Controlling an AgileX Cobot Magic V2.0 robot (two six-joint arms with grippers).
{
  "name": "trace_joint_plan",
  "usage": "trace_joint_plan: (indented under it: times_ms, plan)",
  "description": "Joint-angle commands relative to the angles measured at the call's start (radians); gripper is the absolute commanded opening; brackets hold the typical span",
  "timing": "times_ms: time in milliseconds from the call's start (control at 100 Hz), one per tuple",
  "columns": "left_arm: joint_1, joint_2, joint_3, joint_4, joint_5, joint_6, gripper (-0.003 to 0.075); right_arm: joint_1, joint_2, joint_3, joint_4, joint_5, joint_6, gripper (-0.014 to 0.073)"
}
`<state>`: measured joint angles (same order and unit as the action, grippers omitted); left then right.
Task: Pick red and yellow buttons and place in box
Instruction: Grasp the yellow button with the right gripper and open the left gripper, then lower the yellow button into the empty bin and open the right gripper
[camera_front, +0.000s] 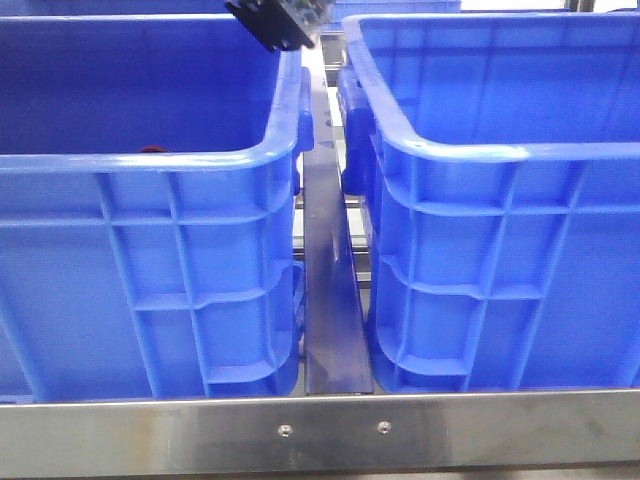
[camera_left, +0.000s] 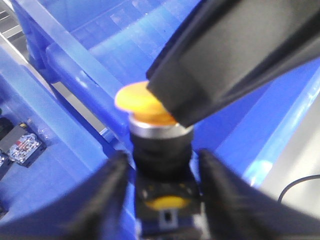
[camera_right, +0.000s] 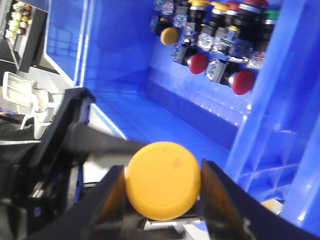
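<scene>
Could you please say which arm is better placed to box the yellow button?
Probably right: left gripper and right gripper both clasp the yellow button, and the right crate is its side.

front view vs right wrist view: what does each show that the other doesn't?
Front view only: the outer ribbed walls of the left crate and the right crate, the gap between them, and the metal rail along the near edge. No yellow button is visible there.

Right wrist view only: the yellow button between the right gripper fingers, and a pile of red and yellow push buttons inside a crate.

Both: blue crate plastic; a dark gripper part near the crates.
</scene>
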<state>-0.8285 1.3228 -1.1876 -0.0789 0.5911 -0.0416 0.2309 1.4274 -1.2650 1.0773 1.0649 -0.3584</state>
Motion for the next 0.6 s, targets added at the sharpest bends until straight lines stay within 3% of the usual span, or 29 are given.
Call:
trace_joint_plan:
  times_ms: [0,300,590]
  plan:
    - [-0.004,-0.028,-0.029,-0.011,-0.069,-0.009,0.0494,-0.001,-0.032,-0.035,0.087,-0.019,-0.013,0.0351]
    - [-0.004,-0.030,-0.029,-0.011,-0.063,-0.009,0.0505,-0.008,-0.032,-0.036,0.086,-0.139,-0.039,0.0351]
    - [-0.004,-0.030,-0.029,-0.011,-0.053,-0.009,0.0505,-0.164,-0.032,-0.036,0.086,-0.216,-0.176,0.0351]
